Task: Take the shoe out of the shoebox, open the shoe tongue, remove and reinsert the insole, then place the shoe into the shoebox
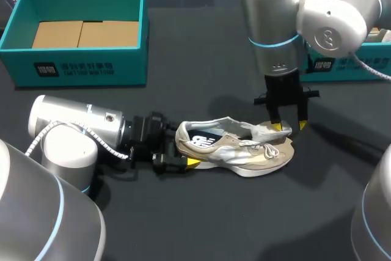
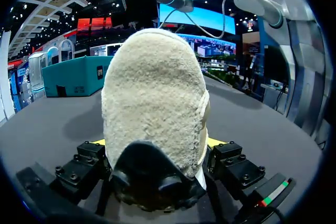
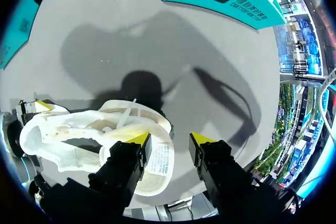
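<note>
Near middle of the tabletop (image 1: 201, 224): the shoe (image 1: 235, 148) lies out of the shoebox (image 1: 79, 68), apparently on its sole.
Long axis: left to right, heel at the left, toe at the right.
Left tool (image 2: 157, 142): clamped on the heel, a yellow tip on each side, coming in low from the left.
Right tool (image 1: 290, 126): fingers apart, pointing down over the toe end, gripping nothing. One finger hangs over a pale labelled flap, which I judge to be the tongue (image 3: 157, 163) folded forward.
Key relation: the shoe's opening lies just left of the right tool, which is the nearer one to the tongue.
Shoe's look: beige and cream trainer, dark insole, loose white laces, fleecy heel.
Shoebox: teal, open, far left, well apart from the shoe.
</note>
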